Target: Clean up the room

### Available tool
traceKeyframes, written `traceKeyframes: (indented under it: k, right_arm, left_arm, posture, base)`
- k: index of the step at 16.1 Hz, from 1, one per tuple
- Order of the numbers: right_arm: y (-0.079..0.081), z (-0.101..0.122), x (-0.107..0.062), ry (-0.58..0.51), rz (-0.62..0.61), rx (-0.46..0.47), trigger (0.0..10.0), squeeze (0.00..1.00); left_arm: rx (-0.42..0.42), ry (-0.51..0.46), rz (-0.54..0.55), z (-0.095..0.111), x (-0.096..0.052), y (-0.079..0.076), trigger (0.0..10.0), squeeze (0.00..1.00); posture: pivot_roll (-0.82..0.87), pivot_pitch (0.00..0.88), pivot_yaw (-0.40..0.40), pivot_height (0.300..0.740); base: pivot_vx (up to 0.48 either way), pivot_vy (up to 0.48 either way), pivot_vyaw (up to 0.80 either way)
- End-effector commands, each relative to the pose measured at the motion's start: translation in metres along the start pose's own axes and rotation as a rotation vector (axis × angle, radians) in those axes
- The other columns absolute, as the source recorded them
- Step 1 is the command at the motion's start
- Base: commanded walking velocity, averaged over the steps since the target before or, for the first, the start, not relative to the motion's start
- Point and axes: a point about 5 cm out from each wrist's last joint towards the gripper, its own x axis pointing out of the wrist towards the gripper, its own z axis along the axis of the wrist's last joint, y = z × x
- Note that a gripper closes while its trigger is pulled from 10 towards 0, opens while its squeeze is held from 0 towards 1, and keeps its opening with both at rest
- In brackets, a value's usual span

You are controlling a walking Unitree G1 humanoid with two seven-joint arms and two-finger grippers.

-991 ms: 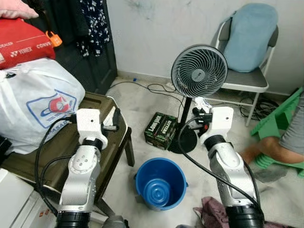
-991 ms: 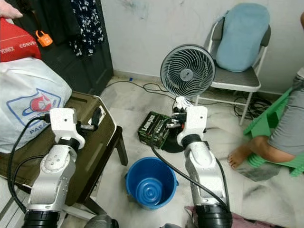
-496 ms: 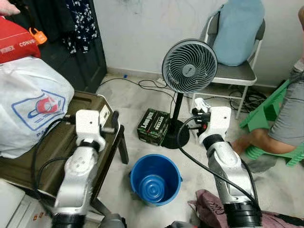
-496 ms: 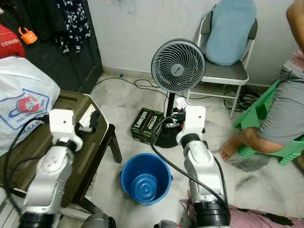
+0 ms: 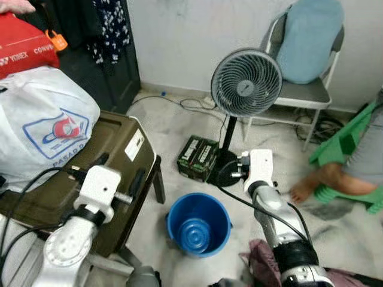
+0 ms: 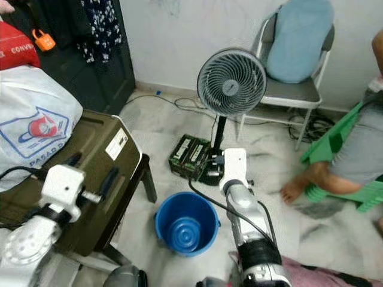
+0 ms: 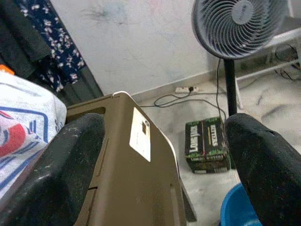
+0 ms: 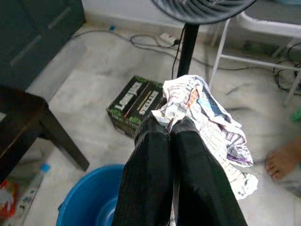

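While the right gripper (image 8: 175,126) was clenched on a crumpled newspaper (image 8: 207,123), its two black fingers pressed together in the right wrist view, the paper hung above the floor to the right of the blue bucket (image 5: 198,222) and the green-and-black box (image 5: 199,158). In the head views the paper was hidden behind the right wrist housing, so only that housing and its cable were seen, just right of the bucket. The left gripper (image 7: 164,155) was released, fingers wide apart, held over the olive-brown case (image 5: 116,156) on the dark stool; in the left eye view both fingers (image 5: 137,181) showed against the case. A pedestal fan (image 5: 246,82) stood behind the box, its base partly covered by the right arm. A folding chair (image 5: 311,95) with a blue cushion sat by the wall. A person's bare foot (image 5: 304,190) and grey shorts were cut off at the right edge beside a green plastic stool (image 5: 347,146). A white printed bag (image 5: 42,128) was cropped at the left. Pink cloth (image 5: 263,269) lay at the bottom edge, mostly hidden.
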Motion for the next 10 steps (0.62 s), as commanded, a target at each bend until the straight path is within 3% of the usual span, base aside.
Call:
traceKeyframes:
  k: [1,2,6,10]
  right_arm:
    - [0.001,0.002,0.003,-0.006,-0.008,0.002,10.0,0.00]
    - [0.009,-0.004,0.011,0.036,-0.014,0.018,10.0,0.00]
    - [0.031,-0.010,0.022,0.097,0.010,0.023,10.0,0.00]
    - [0.059,-0.011,0.025,0.125,0.083,0.043,10.0,0.00]
  left_arm:
    - [0.008,-0.004,-0.023,0.004,-0.003,0.001,10.0,0.00]
    - [0.032,0.016,-0.051,0.008,-0.013,0.004,10.0,0.00]
    - [0.067,0.048,-0.056,0.020,-0.030,0.017,10.0,0.00]
    - [0.090,0.078,-0.067,0.023,-0.038,0.024,10.0,0.00]
  posture:
    - [0.19,0.044,0.023,0.740]
    - [0.23,0.074,0.046,0.740]
    - [0.31,0.104,0.083,0.740]
    - [0.34,0.120,0.106,0.740]
  base:
    - [0.000,0.000,0.00]
    - [0.000,0.000,0.00]
    - [0.000,0.000,0.00]
    - [0.000,0.000,0.00]
